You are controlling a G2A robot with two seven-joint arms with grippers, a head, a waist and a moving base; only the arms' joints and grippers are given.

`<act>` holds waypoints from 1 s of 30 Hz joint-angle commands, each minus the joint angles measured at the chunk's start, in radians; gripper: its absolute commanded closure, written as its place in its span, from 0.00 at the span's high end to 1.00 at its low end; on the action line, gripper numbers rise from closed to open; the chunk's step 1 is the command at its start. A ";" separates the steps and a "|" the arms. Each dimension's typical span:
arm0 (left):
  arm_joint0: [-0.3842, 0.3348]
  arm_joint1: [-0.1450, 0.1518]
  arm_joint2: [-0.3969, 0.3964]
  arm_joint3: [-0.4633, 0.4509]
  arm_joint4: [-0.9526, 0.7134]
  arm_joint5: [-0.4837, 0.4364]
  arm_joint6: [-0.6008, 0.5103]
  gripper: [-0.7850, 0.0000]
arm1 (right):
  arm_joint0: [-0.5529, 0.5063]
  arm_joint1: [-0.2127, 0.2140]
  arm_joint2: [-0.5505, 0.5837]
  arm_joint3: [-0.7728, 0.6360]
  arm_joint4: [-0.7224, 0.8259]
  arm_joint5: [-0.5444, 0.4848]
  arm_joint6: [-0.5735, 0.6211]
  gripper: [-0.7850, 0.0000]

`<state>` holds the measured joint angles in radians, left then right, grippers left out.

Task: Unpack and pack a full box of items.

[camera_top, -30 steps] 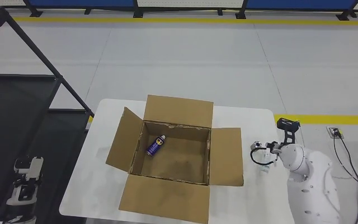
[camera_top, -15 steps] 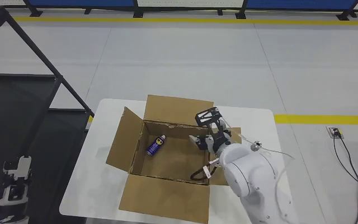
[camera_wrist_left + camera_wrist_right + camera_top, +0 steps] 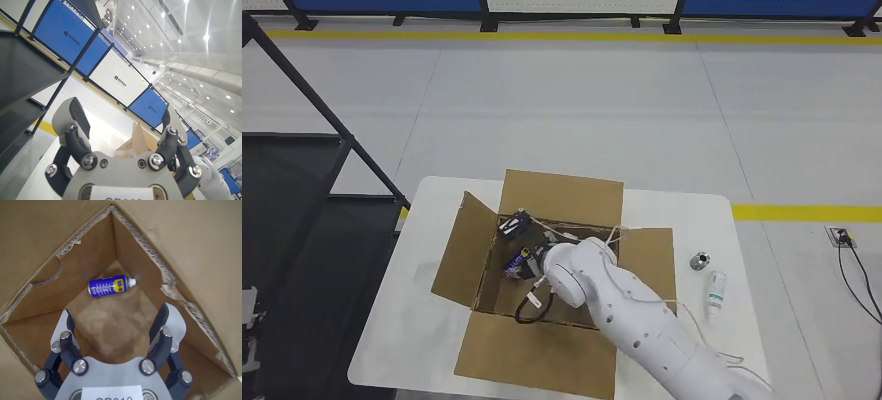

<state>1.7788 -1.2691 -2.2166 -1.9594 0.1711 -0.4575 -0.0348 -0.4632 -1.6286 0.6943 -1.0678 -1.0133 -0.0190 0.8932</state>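
1. Brown cardboard box [image 3: 562, 198] stands open in the middle of the table [image 3: 417, 300]. All four flaps are folded outward, and the rims of the inner walls [image 3: 90, 256] are ragged and torn.
2. Blue can [image 3: 107, 286] lies on its side on the box floor, in the back-left corner. Its white nozzle points at a wall; whether it touches the wall, cannot tell.
3. Right gripper [image 3: 115, 308] hangs inside the opening above the can [image 3: 514, 266]. Its fingers are spread with nothing between them, and a stretch of bare floor separates the pads from the can.
4. Right arm [image 3: 622, 310] reaches in from the front-right, crossing over the front wall and the right flap.
5. Left gripper [image 3: 121, 106] is low, beside the table's left side, and points up into the hall. Its fingers are wide apart and hold nothing. A dark rack [image 3: 28, 62] stands close by, and a box flap [image 3: 140, 136] shows beyond the gripper.
6. White bottle [image 3: 715, 293] lies on the table to the right of the box, apart from the flap edge. A small round cap [image 3: 699, 260] sits near it.
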 commanded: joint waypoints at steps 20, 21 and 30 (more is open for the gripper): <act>0.000 -0.002 0.014 -0.005 0.023 -0.009 -0.014 1.00 | 0.117 -0.055 -0.089 0.223 -0.012 -0.253 -0.019 1.00; 0.000 -0.002 0.014 -0.005 0.023 -0.009 -0.014 1.00 | 0.134 -0.063 -0.099 0.245 -0.015 -0.272 -0.018 1.00; 0.000 -0.002 0.014 -0.005 0.023 -0.009 -0.014 1.00 | 0.257 -0.157 -0.219 0.479 -0.059 -0.552 -0.104 1.00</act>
<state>1.7788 -1.2709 -2.2028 -1.9644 0.1937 -0.4661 -0.0492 -0.2157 -1.7756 0.4875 -0.6188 -1.0610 -0.5483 0.8105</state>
